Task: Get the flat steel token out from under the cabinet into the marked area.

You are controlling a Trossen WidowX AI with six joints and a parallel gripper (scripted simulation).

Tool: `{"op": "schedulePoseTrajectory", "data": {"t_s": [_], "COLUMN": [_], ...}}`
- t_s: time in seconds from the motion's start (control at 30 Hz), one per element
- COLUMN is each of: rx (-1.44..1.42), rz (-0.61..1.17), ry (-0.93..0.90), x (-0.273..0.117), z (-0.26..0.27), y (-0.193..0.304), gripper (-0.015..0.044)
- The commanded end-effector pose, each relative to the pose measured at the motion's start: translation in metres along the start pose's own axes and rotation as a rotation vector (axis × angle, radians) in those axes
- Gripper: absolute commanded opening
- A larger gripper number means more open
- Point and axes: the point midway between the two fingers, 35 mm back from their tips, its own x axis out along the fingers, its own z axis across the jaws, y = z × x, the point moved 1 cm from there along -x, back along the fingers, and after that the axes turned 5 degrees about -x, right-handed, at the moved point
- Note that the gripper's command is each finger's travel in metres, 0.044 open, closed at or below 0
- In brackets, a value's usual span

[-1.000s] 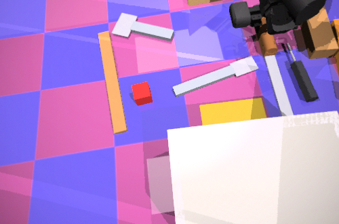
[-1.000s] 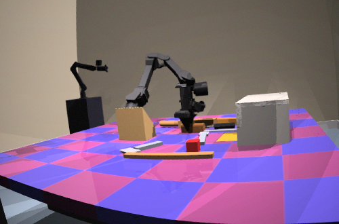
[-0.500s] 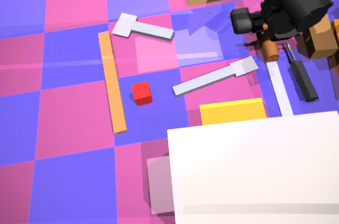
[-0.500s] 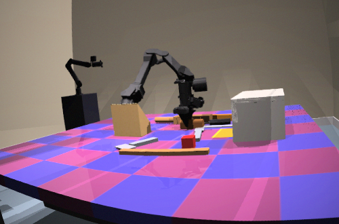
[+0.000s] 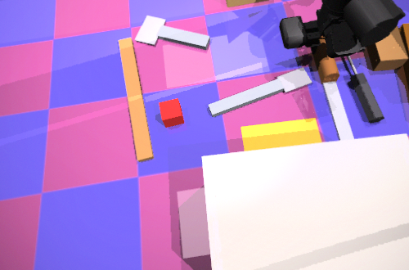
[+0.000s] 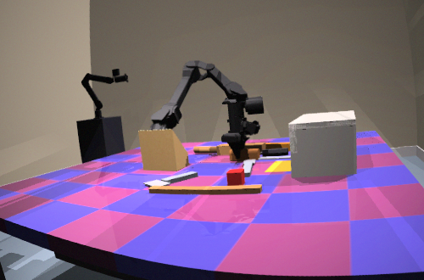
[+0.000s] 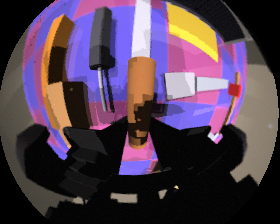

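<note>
- Gripper (image 5: 323,45) (image 6: 237,156) (image 7: 138,118): fingers closed on wooden handle (image 5: 328,70) (image 7: 141,75) of flat blade (image 5: 339,110) (image 7: 142,30)
- Yellow area (image 5: 282,135) (image 6: 280,166) (image 7: 192,29): in front of white cabinet (image 5: 303,196) (image 6: 324,148)
- Steel token: cannot be seen

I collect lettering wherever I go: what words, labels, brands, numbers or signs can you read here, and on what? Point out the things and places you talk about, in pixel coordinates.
None that I can read, in any view.
The white cabinet (image 5: 303,196) (image 6: 324,150), yellow patch (image 5: 282,135) (image 6: 280,166) (image 7: 192,27) and red cube (image 5: 171,112) (image 6: 236,176) (image 7: 234,90) show no lettering.
The black arm (image 5: 341,12) (image 6: 184,89) is too dark to rule out small marks.
</note>
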Motion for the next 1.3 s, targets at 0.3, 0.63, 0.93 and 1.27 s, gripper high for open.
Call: {"op": "schedulePoseTrajectory", "data": {"t_s": [0.3, 0.63, 0.93, 1.27], "rx": [-0.005, -0.006, -0.006, -0.007], "rz": [-0.002, -0.002, -0.003, -0.003], "ry": [-0.004, -0.004, -0.004, -0.004], "x": [0.0, -0.001, -0.001, -0.001], "z": [-0.001, -0.002, -0.003, -0.004], "y": [-0.017, -0.028, -0.038, -0.049], "gripper": [0.0, 0.0, 0.0, 0.0]}}
